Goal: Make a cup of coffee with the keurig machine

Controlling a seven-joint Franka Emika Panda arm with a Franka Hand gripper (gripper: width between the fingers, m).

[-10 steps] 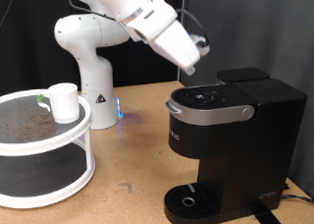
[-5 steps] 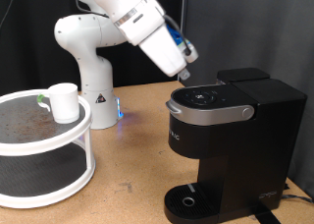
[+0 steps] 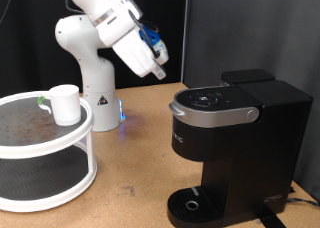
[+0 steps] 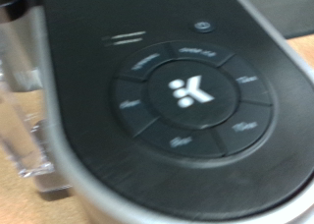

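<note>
Exterior camera first: white robot arm reaches from its base at the back of the wooden counter (image 3: 130, 148), its pincer (image 3: 160, 68) hanging in the air up and to the exterior view's left of the large boxy matte-black keurig machine (image 3: 235, 138), apart from it; whether the fingers are released or clenched I cannot tell. The machine's lid looks closed, and its round drip tray (image 3: 192, 203) stands bare. The small plain white cup (image 3: 65, 103) sits on the top tier of a round white two-tier stand (image 3: 45, 153), well apart on the exterior view's left, on the far side of the pincer from the machine. Wrist camera: the machine's dark button panel (image 4: 186, 91) fills the picture, blurred; the clear fingers show at the left edge.
</note>
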